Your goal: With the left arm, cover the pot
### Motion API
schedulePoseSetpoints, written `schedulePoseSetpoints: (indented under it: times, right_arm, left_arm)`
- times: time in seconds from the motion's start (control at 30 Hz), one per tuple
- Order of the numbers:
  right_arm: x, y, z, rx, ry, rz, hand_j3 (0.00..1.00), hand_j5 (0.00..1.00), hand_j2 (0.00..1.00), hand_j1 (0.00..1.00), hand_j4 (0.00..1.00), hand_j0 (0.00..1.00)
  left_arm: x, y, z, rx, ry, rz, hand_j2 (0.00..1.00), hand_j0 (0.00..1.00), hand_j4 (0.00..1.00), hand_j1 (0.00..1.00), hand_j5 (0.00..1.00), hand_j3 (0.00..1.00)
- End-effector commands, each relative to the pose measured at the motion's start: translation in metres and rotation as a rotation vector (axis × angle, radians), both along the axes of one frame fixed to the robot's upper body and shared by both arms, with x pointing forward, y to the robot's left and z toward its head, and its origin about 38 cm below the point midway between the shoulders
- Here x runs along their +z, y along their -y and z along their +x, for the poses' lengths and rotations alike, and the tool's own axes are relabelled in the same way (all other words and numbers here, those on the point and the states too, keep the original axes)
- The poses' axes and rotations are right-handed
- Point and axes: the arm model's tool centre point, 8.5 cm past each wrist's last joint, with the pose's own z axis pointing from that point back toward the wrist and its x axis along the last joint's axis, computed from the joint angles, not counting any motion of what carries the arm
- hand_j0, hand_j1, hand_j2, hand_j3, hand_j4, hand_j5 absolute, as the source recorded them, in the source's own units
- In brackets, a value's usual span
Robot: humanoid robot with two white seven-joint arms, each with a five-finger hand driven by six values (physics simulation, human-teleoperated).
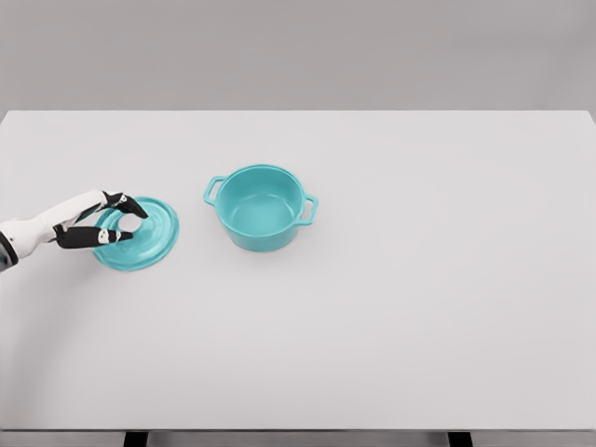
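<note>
pot (262,207) uncovered, empty | lid (149,237) flat beside | left hand (102,222) fingers closing around lid knob

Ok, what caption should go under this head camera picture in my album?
The robot's left hand closes its fingers around the teal lid beside the open teal pot on the white table.

- Illumination is bright, even and diffuse; no single light source is identifiable.
- Shadows are faint: a soft, narrow one lies under the pot (262,207) and the lid (140,235).
- The white table (391,307) shows no glare.
- Focus is uniformly sharp; straight table edges indicate no edge distortion.
</note>
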Motion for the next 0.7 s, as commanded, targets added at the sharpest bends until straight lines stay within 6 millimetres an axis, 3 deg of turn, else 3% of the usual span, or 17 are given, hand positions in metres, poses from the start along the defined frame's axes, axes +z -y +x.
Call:
schedulePoseSetpoints:
  times: [0.0,0.33,0.67]
  right_arm:
    - [0.000,0.000,0.000,0.002,0.001,0.001,1.00,1.00,1.00,1.00,1.00,1.00]
    - [0.000,0.000,0.000,0.000,0.001,0.001,1.00,1.00,1.00,1.00,1.00,1.00]
    - [0.000,0.000,0.000,0.001,0.002,0.001,1.00,1.00,1.00,1.00,1.00,1.00]
  left_arm:
    - [-0.002,-0.001,-0.001,-0.007,0.001,0.013,0.48,0.48,0.48,0.48,0.48,0.48]
    - [-0.001,0.006,-0.005,-0.055,0.017,0.008,0.49,0.49,0.49,0.49,0.49,0.49]
    - [0.023,0.029,-0.007,-0.140,0.068,0.000,0.49,0.49,0.49,0.49,0.49,0.49]
